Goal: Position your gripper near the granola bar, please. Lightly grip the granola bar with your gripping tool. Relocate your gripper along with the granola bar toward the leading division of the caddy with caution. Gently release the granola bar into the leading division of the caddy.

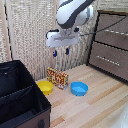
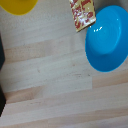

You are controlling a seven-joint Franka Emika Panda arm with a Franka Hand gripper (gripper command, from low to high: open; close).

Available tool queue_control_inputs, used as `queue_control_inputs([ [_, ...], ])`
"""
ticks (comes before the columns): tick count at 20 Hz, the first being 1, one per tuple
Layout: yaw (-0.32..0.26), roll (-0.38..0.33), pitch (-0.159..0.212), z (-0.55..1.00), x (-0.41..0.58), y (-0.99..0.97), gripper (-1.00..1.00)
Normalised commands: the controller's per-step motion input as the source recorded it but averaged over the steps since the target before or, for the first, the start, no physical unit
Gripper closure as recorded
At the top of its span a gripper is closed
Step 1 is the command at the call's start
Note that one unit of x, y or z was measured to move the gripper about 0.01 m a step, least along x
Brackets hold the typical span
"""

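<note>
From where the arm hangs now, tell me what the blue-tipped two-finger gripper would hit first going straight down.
Probably the flat orange-and-red granola bar box. The gripper hangs above; depth is unclear.

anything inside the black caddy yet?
Nothing visible in the black fabric caddy: its compartments show only dark lining, though the near walls hide part of the floor. The orange-red granola bar box sits on the wooden table, between the yellow bowl and blue bowl.
</note>
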Motion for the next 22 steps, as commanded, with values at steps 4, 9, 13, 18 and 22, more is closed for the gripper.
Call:
queue_control_inputs([
  [4,0.058,-0.009,-0.002,-0.43,0.411,-0.09,-1.00],
  [9,0.079,-0.022,0.000,-0.49,0.473,-0.05,-1.00],
  [13,0.066,-0.043,0.009,-0.44,0.378,-0.16,-1.00],
  [18,0.124,-0.057,0.011,-0.37,0.392,-0.22,-1.00],
  [22,0.122,-0.078,0.000,-0.42,0.161,-0.04,-1.00],
])
